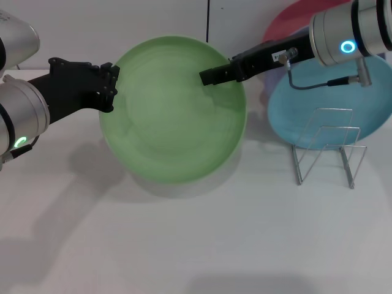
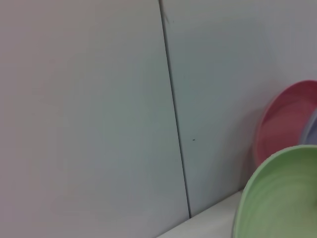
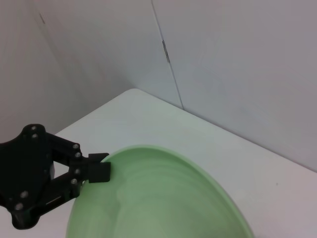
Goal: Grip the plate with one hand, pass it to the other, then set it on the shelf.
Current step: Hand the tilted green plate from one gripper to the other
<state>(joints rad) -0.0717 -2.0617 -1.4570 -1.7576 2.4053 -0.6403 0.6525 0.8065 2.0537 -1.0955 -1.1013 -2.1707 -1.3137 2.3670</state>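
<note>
Writing cannot be read on the right pincer's (image 1: pixel 211 76) small white label. The left pincer clamps the plate (image 1: pixel 173 110), held above the bench (image 1: pixel 196 239), by its left rim; the right is still open, closing on its right rim.

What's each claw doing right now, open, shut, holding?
Left claw: shut on the left rim of the round light green plastic plate, held above the table.
Right claw: still open, closing on the same plate's upper right rim.
</note>
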